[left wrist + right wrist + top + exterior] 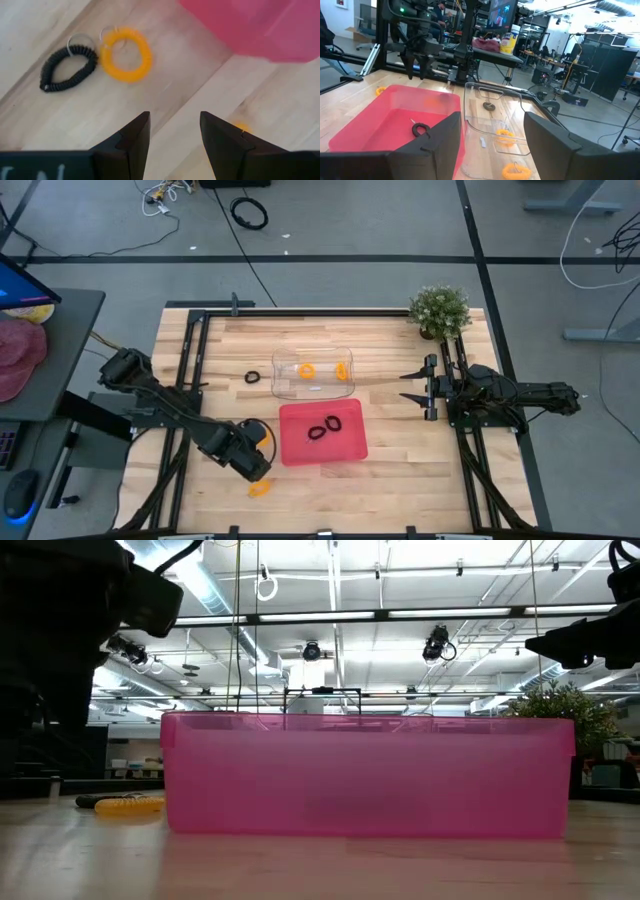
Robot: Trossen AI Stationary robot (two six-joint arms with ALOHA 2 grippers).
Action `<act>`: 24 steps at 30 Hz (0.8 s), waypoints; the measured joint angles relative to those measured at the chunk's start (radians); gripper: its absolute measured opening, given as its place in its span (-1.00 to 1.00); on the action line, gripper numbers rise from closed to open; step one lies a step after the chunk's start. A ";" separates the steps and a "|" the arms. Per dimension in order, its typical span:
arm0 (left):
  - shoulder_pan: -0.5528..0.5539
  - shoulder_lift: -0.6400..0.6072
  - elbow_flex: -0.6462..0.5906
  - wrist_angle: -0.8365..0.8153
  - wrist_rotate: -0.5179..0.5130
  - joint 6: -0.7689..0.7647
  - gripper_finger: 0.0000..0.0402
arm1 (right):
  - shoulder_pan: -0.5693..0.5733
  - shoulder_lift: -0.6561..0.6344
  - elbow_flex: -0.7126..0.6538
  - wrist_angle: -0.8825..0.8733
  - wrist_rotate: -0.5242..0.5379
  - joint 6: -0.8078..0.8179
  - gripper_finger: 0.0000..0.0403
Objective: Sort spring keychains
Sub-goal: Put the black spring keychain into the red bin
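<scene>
My left gripper [172, 130] hangs open above the wood near the pink tray's [345, 448] front left corner and points down, with nothing between its fingers. Beyond the fingers a black spring keychain [67, 67] and an orange one [125, 54] lie flat side by side on the table. Another orange keychain [260, 488] lies near the front edge. Two black keychains [322, 428] lie in the pink tray, and two orange ones [307, 370] [343, 370] lie in the clear tray [285, 390]. One more black keychain [252, 377] lies left of the clear tray. My right gripper [415, 385] waits open at the right.
A potted plant [440, 310] stands at the table's far right corner. Black frame rails [190, 360] run along the left and right sides. In the low view the pink tray's wall [370, 775] fills the middle. Bare wood lies between the trays and the right arm.
</scene>
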 joint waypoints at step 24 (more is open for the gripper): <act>0.192 -0.009 0.000 -0.083 0.068 0.257 -0.12 | 0.000 0.000 0.000 0.000 0.000 0.000 0.10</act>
